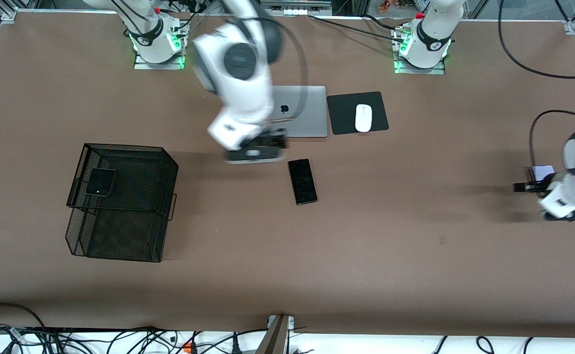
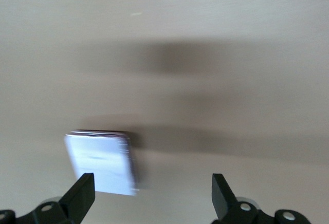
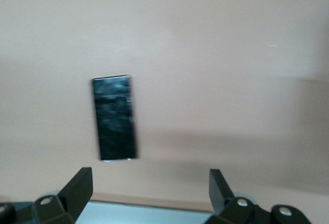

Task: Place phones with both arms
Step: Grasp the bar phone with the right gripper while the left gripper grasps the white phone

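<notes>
Right wrist view: right gripper (image 3: 149, 193) fingers apart, long slim black phone (image 3: 114, 118) ahead of them. Left wrist view alone shows left gripper (image 2: 153, 196) spread, squarish pale lavender-white phone (image 2: 103, 162) by one fingertip.

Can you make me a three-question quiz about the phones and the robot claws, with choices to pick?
1. Where is the small black phone?
A. on the laptop
B. in the black wire basket
C. on the mouse pad

2. How many phones can you see?
A. one
B. two
C. three

3. How is the right claw over the table?
A. open and empty
B. shut on a phone
C. shut on the mouse

Answers:
1 B, the front view shows it lying in the basket's upper tier.
2 C, there is that one, the long black phone on the table and the pale lavender-white phone by the left claw.
3 A, its wrist view shows the fingers wide apart with nothing between them.
</notes>
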Robot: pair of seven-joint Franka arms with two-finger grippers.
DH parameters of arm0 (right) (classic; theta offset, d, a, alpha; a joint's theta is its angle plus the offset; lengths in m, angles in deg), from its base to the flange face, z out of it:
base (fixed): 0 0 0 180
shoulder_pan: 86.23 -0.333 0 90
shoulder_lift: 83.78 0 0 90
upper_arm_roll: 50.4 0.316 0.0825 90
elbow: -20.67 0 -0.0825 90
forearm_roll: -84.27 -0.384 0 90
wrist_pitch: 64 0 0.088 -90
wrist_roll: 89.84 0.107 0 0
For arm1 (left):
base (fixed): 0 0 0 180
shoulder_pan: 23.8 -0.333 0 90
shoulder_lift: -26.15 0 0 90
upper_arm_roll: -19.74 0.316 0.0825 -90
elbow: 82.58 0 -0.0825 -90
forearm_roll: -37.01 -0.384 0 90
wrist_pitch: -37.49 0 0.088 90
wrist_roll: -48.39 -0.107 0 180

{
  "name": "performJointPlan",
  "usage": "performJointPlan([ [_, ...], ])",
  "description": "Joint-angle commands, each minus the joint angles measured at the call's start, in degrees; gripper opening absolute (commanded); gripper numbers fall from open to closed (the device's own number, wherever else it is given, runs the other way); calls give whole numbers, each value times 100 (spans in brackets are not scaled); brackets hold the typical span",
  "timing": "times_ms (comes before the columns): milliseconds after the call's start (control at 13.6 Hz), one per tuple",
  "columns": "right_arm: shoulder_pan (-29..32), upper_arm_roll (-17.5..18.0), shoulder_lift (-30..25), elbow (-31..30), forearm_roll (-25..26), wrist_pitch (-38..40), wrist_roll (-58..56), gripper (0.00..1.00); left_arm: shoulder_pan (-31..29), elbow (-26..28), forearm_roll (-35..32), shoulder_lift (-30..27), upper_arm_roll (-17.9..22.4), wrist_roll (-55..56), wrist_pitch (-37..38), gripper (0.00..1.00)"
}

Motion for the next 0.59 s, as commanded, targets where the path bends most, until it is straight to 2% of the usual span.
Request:
performJointPlan([
  [0,157,475,999,858,35,-634,128,100,-593,13,1,52,-129,-828,-252,100],
  [293,95,556,1746,850,97,-1709,-4,100,-990,13,685,281,-138,-1187,-409,100],
  [513,86,556,2020,832,106,-2044,-294,100,-1078,22,792,404,-129,-1524,-744,100],
])
